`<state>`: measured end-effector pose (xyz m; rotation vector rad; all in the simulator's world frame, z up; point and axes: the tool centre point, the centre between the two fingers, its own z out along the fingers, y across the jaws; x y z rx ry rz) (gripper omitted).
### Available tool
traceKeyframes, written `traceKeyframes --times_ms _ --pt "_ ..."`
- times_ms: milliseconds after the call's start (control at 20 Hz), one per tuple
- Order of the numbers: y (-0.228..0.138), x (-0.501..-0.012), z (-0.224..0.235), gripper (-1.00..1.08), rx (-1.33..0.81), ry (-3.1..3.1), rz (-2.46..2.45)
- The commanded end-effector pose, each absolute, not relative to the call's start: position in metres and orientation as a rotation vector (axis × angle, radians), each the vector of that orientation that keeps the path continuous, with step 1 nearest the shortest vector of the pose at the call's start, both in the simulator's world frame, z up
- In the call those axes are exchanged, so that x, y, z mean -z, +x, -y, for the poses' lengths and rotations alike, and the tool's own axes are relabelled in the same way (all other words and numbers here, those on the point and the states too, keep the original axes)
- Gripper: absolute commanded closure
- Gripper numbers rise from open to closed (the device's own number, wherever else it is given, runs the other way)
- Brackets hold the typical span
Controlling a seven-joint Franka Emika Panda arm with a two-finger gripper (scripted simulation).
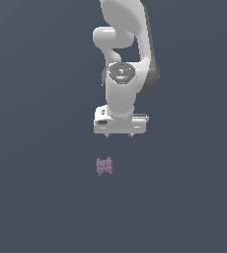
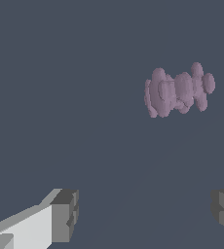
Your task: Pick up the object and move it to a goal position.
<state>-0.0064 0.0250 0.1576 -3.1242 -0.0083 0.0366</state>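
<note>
Exterior view: a white robot arm (image 1: 123, 64) reaches down from the upper centre of the frame, ending in the gripper (image 1: 119, 135), which hangs above a plain dark grey-blue floor (image 1: 36, 197). The object (image 1: 104, 166), a small pinkish-purple knobbly lump, lies on the floor just below centre, apart from the gripper and slightly toward the frame's left. Wrist view: the two fingers (image 2: 64, 216) stand wide apart with nothing between them; the object (image 2: 177, 91) lies beyond them, untouched.
</note>
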Motion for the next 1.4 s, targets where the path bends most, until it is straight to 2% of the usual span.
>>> traceKeyframes --times_ms 0,500,1350 --pt "-0.006 -0.158 -0.025 -0.92 -0.037 -3.124 0.008" --pt "-0.011 -0.166 -0.058 -0.92 -0.047 -3.107 0.036" --pt "-0.002 -0.161 -0.049 -0.92 -0.049 -3.102 -0.146"
